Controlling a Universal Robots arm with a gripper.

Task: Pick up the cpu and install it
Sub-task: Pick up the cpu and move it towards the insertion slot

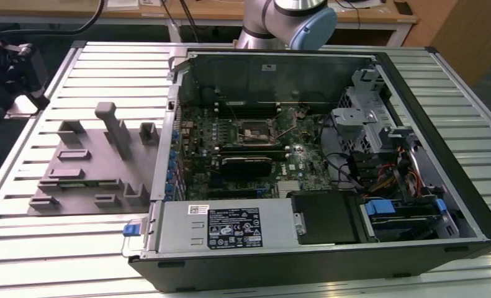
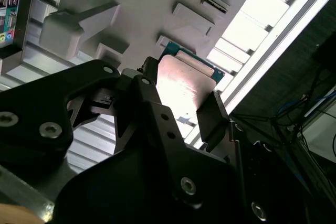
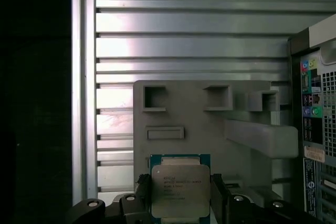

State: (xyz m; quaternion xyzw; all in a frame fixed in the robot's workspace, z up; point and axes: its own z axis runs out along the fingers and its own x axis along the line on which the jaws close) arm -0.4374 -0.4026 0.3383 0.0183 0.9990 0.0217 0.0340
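The cpu (image 3: pixel 180 191) (light, stiff, probably delicate underneath) sits clamped by opposite edges between the gripper (image 3: pixel 180 188) fingers (image 3: pixel 219 195), the grey plastic fixture (image 3: pixel 210 119) behind it.

Case (image 1: pixel 311 270) stood open-topped; socket (image 1: pixel 254 131) was reachable from above, boxed in by drive cage (image 1: pixel 365 118) and power supply (image 1: pixel 228 226). Gripper (image 3: pixel 181 188), jaws on the cpu (image 3: pixel 180 195), hung over the grey fixture (image 3: pixel 194 114); its tall post (image 3: pixel 257 137) rose close alongside, case wall (image 3: pixel 315 145) beyond.
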